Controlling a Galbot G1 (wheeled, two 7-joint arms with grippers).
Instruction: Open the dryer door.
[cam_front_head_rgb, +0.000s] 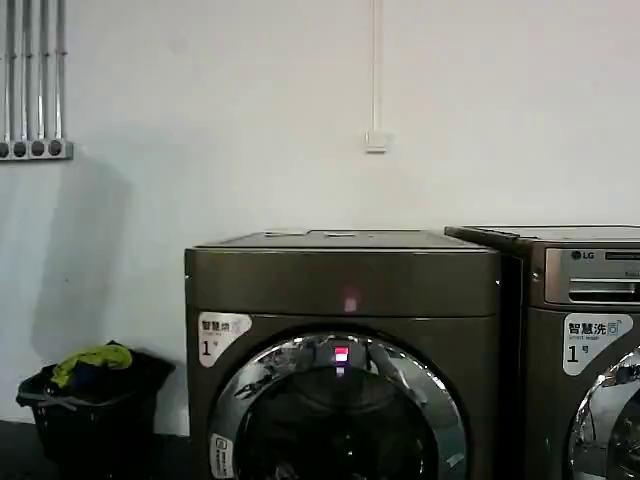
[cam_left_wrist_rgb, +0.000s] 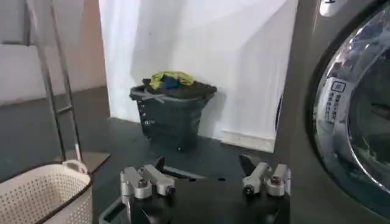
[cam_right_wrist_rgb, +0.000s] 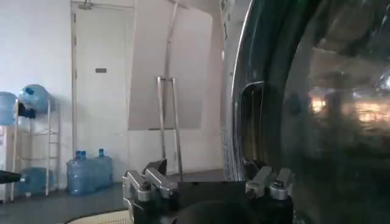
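From the head camera I see the dryer (cam_front_head_rgb: 342, 350) standing square in front of me against a white wall (cam_front_head_rgb: 250, 120), its plain upper panel carrying a white corner sticker (cam_front_head_rgb: 221, 335) marked "1". The dryer door (cam_front_head_rgb: 338, 410) sits in the lower front, its chrome ring around dark glass, flush with the cabinet, so it looks closed. A small red light (cam_front_head_rgb: 341, 354) glints at the top of the ring. To the right stands the LG-marked machine (cam_front_head_rgb: 580, 350), just beside the dryer. On the floor to the left is a dark laundry basket (cam_front_head_rgb: 92, 405) with yellow and blue cloth on top.

On my left wrist camera, the left tool (cam_left_wrist_rgb: 204, 179) hangs low with its two fingers spread well apart, holding nothing. The dryer's front and the chrome ring of the door (cam_left_wrist_rgb: 350, 115) are close beside it. The dark basket (cam_left_wrist_rgb: 172, 112) stands farther off by the wall, and a white perforated basket (cam_left_wrist_rgb: 42, 195) is near.

On my right wrist camera, the right tool (cam_right_wrist_rgb: 207, 182) is also spread apart and empty, right up against the door's dark glass (cam_right_wrist_rgb: 329, 109), beside a recess (cam_right_wrist_rgb: 251, 122) in the rim. Water bottles (cam_right_wrist_rgb: 88, 172) stand across the room.
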